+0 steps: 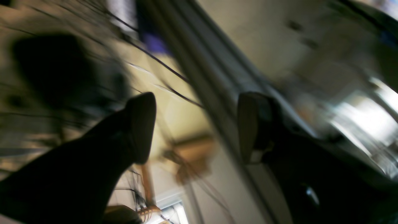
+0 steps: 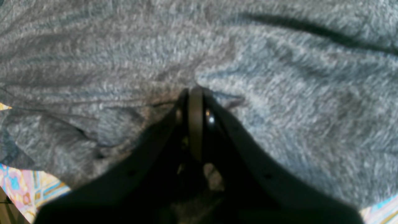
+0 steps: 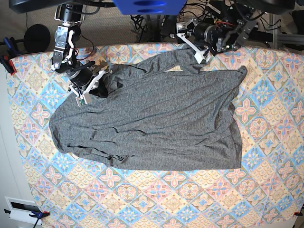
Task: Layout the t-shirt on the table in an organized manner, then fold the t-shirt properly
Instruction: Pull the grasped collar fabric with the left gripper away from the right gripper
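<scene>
floor: beige carpet | cables: tangled, far side | light: even

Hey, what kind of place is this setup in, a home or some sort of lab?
Most likely a robotics lab or workshop bench. Two robot arms are mounted at the far edge of the table, loose cables tangle behind them, and clamps pin the patterned cloth down under the t-shirt.

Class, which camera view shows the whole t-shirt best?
The base view: the t-shirt lies spread across the table, most of its outline visible. The right wrist view shows only close-up grey fabric around the shut right end effector. The left wrist view is blurred and shows none.
</scene>
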Controlling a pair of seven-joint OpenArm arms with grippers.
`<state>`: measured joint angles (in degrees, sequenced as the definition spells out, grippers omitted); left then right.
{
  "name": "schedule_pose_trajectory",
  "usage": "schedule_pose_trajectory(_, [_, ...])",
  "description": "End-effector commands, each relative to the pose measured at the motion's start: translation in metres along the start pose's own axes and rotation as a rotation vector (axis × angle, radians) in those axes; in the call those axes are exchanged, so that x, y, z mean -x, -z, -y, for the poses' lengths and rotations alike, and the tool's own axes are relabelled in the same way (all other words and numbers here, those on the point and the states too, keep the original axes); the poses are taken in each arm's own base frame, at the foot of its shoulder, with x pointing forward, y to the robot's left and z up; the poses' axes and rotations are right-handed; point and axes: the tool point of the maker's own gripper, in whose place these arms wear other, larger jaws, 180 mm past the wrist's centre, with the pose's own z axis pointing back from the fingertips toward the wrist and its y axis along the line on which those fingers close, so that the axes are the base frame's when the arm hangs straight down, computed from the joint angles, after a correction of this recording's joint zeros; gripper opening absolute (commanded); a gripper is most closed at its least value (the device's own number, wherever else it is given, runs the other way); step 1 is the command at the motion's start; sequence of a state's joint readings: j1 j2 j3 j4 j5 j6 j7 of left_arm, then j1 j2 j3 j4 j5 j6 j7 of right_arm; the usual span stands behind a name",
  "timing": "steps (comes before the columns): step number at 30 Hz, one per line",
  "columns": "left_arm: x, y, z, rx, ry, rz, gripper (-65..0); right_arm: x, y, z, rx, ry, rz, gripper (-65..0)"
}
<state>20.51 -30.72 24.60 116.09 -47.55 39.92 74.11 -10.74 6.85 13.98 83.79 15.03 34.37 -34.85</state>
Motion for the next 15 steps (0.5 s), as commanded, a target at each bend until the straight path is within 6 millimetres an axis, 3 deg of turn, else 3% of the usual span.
schedule_pose_trajectory(1, [0.005,-0.001,-0.003,-0.018,0.015,-0.012,-25.2,0.060,-0.010,0.026,0.123,-0.044,-0.283,-65.0])
schedule_pose_trajectory(5, [-0.003,-0.001,-0.012,-0.067,0.027,0.032,-29.0,0.061,-0.011,0.026,0.125,-0.041,-0.285,-65.0])
schedule_pose_trajectory(10, [-0.010,-0.005,-0.018,-0.081,0.017,0.056,-29.1,0.062,-0.011,0.026,0.125,-0.040,-0.286,-65.0])
schedule_pose_trajectory(15, [-0.030,-0.014,-0.041,-0.163,-0.016,0.156,-29.1,0.062,-0.011,0.026,0.125,-0.040,-0.286,-65.0])
